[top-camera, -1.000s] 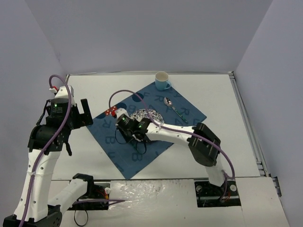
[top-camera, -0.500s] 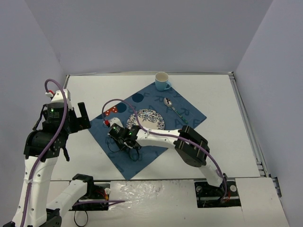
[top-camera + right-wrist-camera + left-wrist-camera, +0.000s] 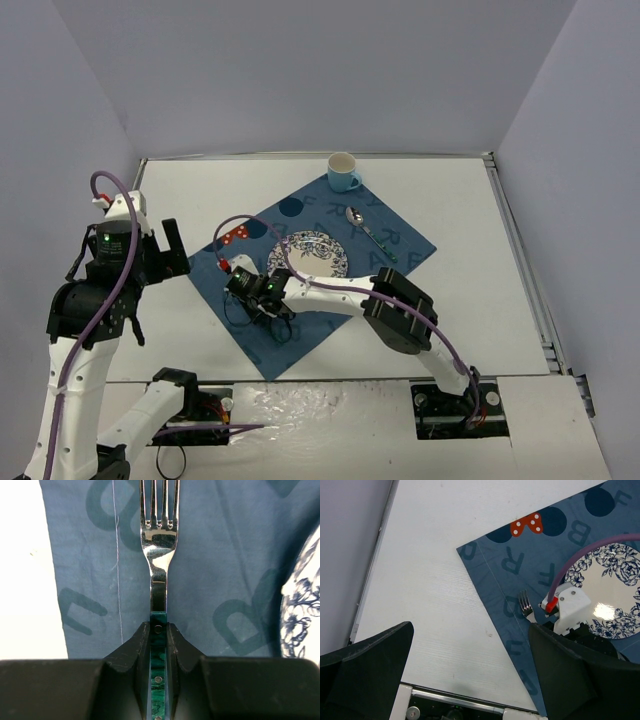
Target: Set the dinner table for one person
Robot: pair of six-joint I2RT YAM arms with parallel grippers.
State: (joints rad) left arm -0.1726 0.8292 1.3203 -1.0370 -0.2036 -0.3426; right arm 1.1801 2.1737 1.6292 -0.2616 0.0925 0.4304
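Fork-placing step: right pincer [image 3: 159, 627] clamping green-handled steel fork [image 3: 159, 545] over blue lettered cloth placemat [image 3: 225, 555], just left of blue-floral round plate [image 3: 312, 252], on large white matte tabletop [image 3: 480, 210]. Left pincer [image 3: 471, 630] hanging apart, empty. Next move needing: lowering flat, releasing.
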